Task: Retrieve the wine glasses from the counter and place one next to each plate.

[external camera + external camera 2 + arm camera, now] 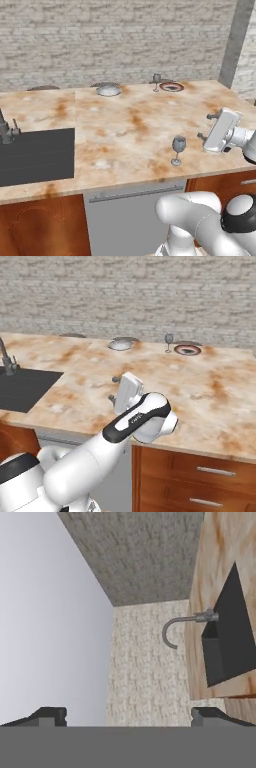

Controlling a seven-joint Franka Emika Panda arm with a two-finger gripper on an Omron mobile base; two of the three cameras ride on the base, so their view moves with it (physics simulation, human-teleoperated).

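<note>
One wine glass (178, 150) stands upright near the front edge of the counter (125, 120). My gripper (206, 126) hovers just to its right, turned sideways and pointing left, open with nothing between its fingers and a small gap to the glass. A second wine glass (156, 81) (169, 341) stands at the back, right beside the red-and-black rimmed plate (171, 87) (188, 349). The pale plate (109, 90) (120, 345) lies further left along the back edge with no glass beside it. From the right base camera the gripper (113, 389) shows open over the counter (200, 386).
A dark sink (37, 155) (20, 388) with a faucet (6, 130) (6, 361) is set into the counter's left part. In the rolled hand view the sink (227, 637) and faucet (180, 624) lie ahead, past the gripper (127, 717). A brick wall runs behind the counter.
</note>
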